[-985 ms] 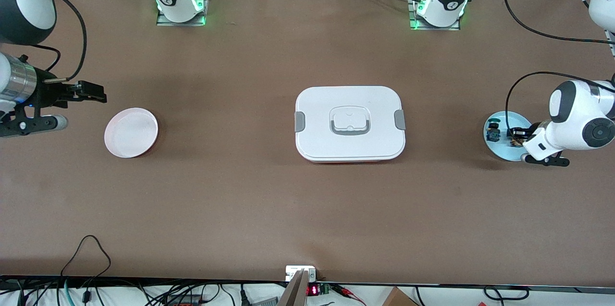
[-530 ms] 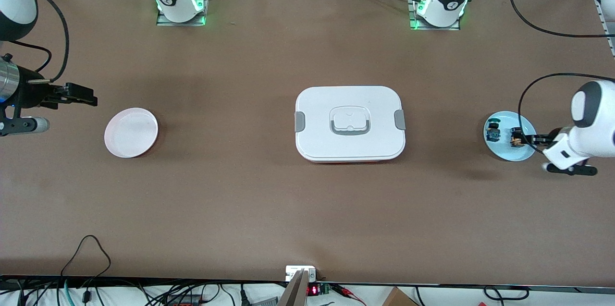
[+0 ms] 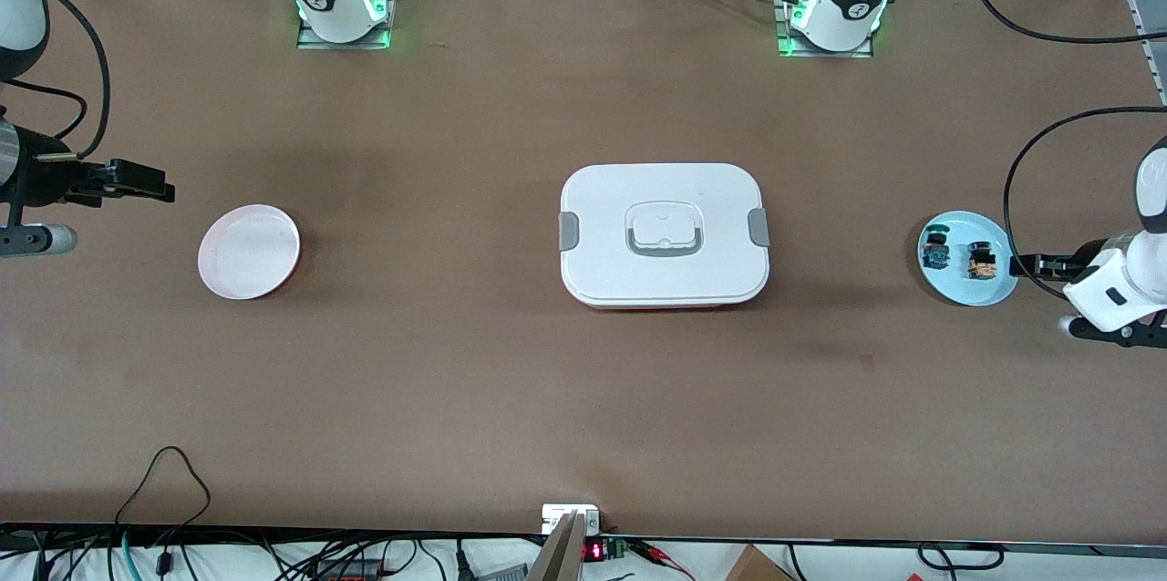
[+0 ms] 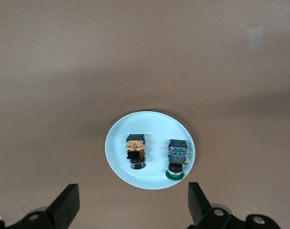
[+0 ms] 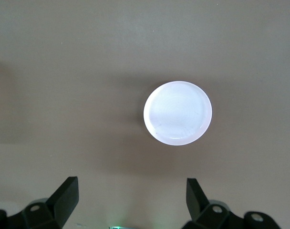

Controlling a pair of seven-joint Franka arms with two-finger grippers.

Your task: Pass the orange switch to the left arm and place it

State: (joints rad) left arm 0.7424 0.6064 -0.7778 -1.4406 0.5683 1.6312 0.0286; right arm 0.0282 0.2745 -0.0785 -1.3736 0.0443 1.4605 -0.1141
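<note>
The orange switch lies on a light blue plate at the left arm's end of the table. It also shows in the left wrist view, on the same plate. My left gripper is open and empty, just off the plate's rim toward the table's end; in its wrist view both fingers stand clear of the plate. The white box sits closed at the table's middle. My right gripper is open and empty above the right arm's end; its wrist view shows the empty pale pink plate ahead of the fingers.
A blue-and-green switch lies beside the orange one on the same plate, and shows in the left wrist view. An empty pale pink plate sits near the right gripper and shows in the right wrist view. Cables run along the table's near edge.
My left gripper has drawn back from over the blue plate toward the table's end, leaving both switches on it. My right gripper has also drawn back toward its end of the table.
</note>
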